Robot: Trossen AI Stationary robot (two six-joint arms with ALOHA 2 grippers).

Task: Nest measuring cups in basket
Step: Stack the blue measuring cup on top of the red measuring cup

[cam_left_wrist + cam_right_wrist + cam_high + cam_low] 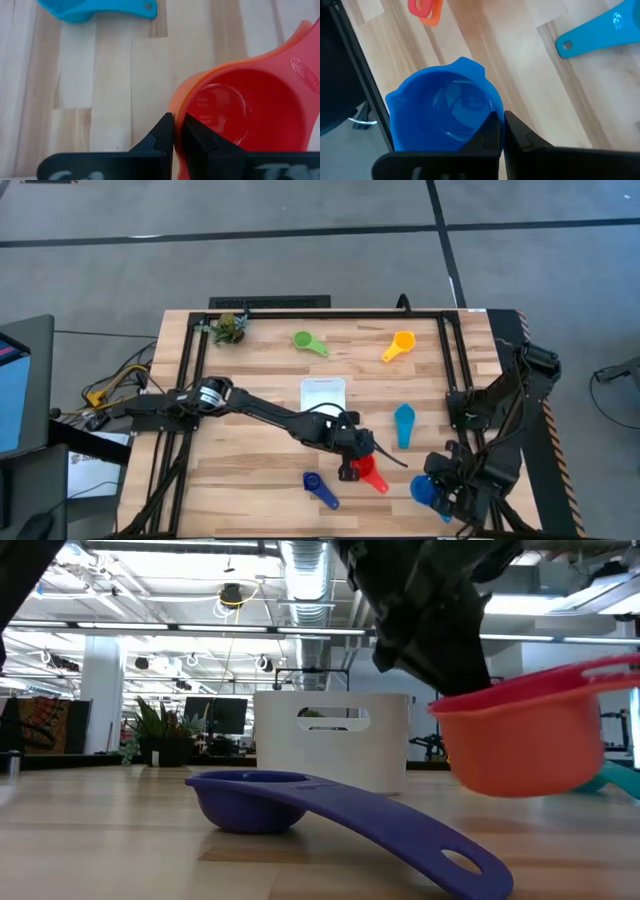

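Observation:
My left gripper (352, 460) reaches out over the table's near middle and is shut on a red cup (371, 474) that sits nested in an orange one (176, 102). My right gripper (441, 492) is at the near right and is shut on the blue cup (425, 490). The white basket (323, 394) stands at the centre. Lying free on their bases are the dark blue cup (320, 488) near the front, the teal cup (404, 425), the green cup (308, 342) and the yellow-orange cup (398, 345). My left gripper (175, 134) pinches the nested red and orange cups by their rim (176, 119), on the side away from the handle. One finger is outside and one finger (196, 136) is inside the bowl. In the low view the cups (525, 745) stay level and look lifted off the table. My right gripper (501, 131) pinches the blue cup's rim (496, 111). One finger (489, 134) is inside the bowl and the other is outside. The bowl opens upward. Whether its base rests on the table I cannot tell.
A green leafy clump (230, 328) lies at the far left corner. A black frame rail (447, 360) runs along the table's right side, close to the right arm. Bare wood lies left of the basket.

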